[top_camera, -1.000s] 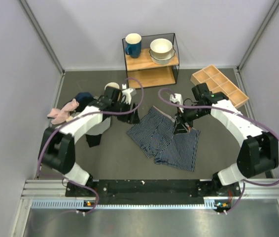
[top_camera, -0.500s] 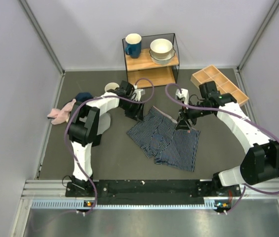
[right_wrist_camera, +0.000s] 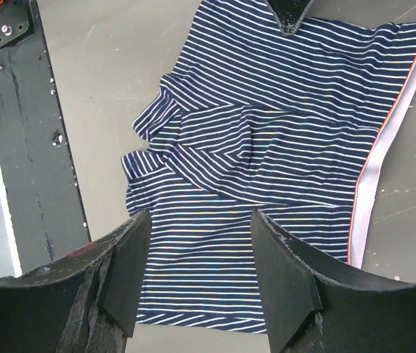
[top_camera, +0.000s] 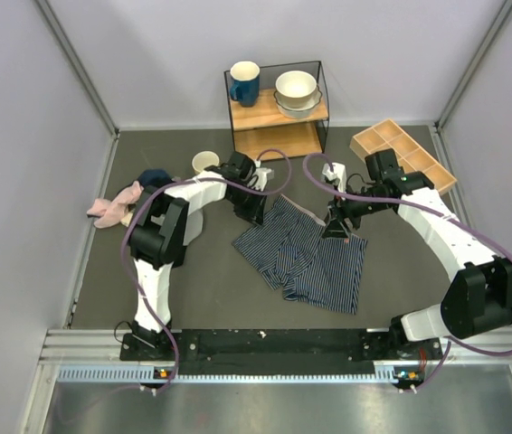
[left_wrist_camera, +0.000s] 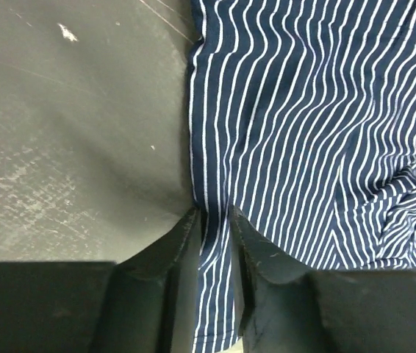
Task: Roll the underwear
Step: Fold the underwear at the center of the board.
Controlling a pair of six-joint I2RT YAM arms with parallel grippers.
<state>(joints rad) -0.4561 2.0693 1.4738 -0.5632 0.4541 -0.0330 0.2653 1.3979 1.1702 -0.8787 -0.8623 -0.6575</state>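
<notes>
The underwear (top_camera: 303, 256), navy with thin white stripes, lies spread and creased on the dark table between my arms. My left gripper (top_camera: 254, 212) is at its far left edge. In the left wrist view the underwear (left_wrist_camera: 303, 118) fills the right side, and my left gripper (left_wrist_camera: 214, 220) has its jaws nearly together with the fabric's edge pinched between them. My right gripper (top_camera: 336, 228) is open and empty, hovering above the waistband side. In the right wrist view my right gripper (right_wrist_camera: 201, 243) is over the underwear (right_wrist_camera: 267, 140), whose light waistband (right_wrist_camera: 373, 176) with red trim runs along the right.
A black-framed wooden shelf (top_camera: 279, 110) with a blue mug (top_camera: 243, 83) and stacked bowls (top_camera: 296, 92) stands at the back. A wooden compartment tray (top_camera: 403, 155) is at the back right. A pink cloth (top_camera: 114, 206), a dark blue cloth (top_camera: 152, 177) and a white cup (top_camera: 204, 162) lie on the left.
My left gripper has swung right to the underwear's far left edge and closed down on it. My right gripper rose slightly, then held still.
</notes>
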